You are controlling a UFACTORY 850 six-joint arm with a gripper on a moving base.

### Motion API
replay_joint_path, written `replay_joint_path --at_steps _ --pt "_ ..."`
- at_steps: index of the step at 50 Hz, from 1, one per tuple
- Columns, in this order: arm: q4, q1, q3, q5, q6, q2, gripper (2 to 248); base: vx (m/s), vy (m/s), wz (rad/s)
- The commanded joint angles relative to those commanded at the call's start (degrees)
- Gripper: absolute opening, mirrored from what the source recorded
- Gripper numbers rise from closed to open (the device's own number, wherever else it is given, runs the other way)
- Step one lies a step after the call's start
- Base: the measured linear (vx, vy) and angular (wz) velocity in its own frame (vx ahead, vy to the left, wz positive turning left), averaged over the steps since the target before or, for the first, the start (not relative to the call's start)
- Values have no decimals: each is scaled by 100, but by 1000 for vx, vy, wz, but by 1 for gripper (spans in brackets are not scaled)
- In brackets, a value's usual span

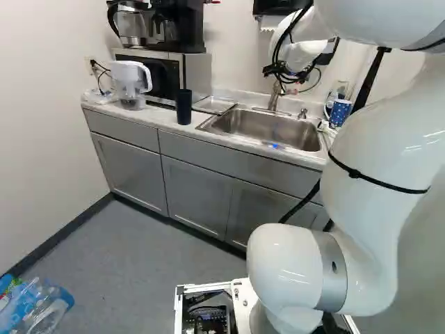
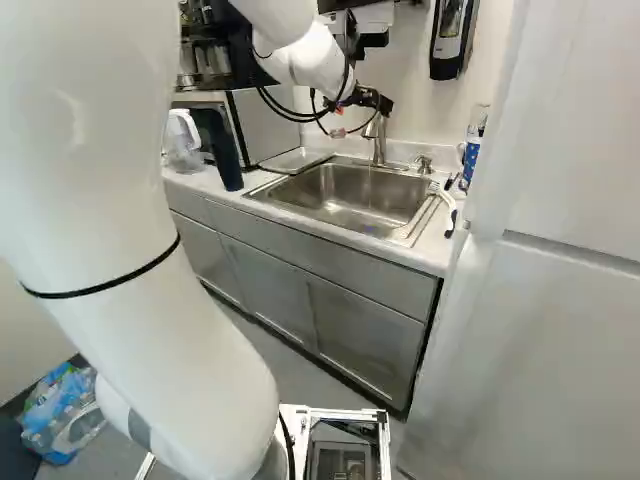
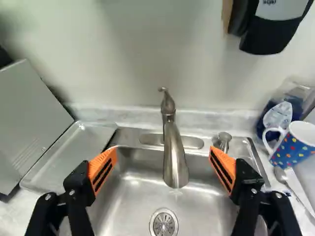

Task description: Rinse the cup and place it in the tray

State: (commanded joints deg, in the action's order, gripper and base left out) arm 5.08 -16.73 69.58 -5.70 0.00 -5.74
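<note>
Orange pads (image 3: 102, 169) face each other across a wide gap: the black gripper (image 2: 372, 101) is open, its 2 fingers spread above the sink (image 3: 135, 196). Between them in the wrist view, a little ahead, the metal faucet (image 3: 174, 155) curves down over the basin, with the round drain (image 3: 164, 223) in the floor below. A small metal soap pump (image 3: 224, 141) stands on the sink's back edge, beside the faucet.

Which vessel is the cup I cannot tell, as 2 fit the name. A blue mug (image 3: 291, 146) with coloured dots and a pale handle is on the counter (image 1: 154, 117) just beside the sink, a spoon (image 3: 289, 186) lying near it. A dark tumbler (image 1: 183, 107) stands upright at the sink's other side, close to the counter's front edge. The shallow metal tray (image 3: 74, 155) lies flat between the sink and the microwave (image 1: 193, 75).

Further out, a coffee maker (image 1: 182, 26) sits on top of the microwave, and a clear pitcher (image 1: 131, 85) with a white handle stands near it. A black-and-grey dispenser (image 3: 275, 32) hangs on the wall. Grey cabinets (image 1: 201, 195) run under the counter — and plastic bottles (image 1: 35, 307) lie on the floor at the lower left of the left base view.
</note>
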Motion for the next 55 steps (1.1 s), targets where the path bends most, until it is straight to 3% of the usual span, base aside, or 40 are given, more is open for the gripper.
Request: replay_joint_path --at_steps 14,55 --pt "-12 80 329 -196 0 -310 247 0 0 0" --pt "-12 323 1570 -141 0 -1414 247 0 0 0"
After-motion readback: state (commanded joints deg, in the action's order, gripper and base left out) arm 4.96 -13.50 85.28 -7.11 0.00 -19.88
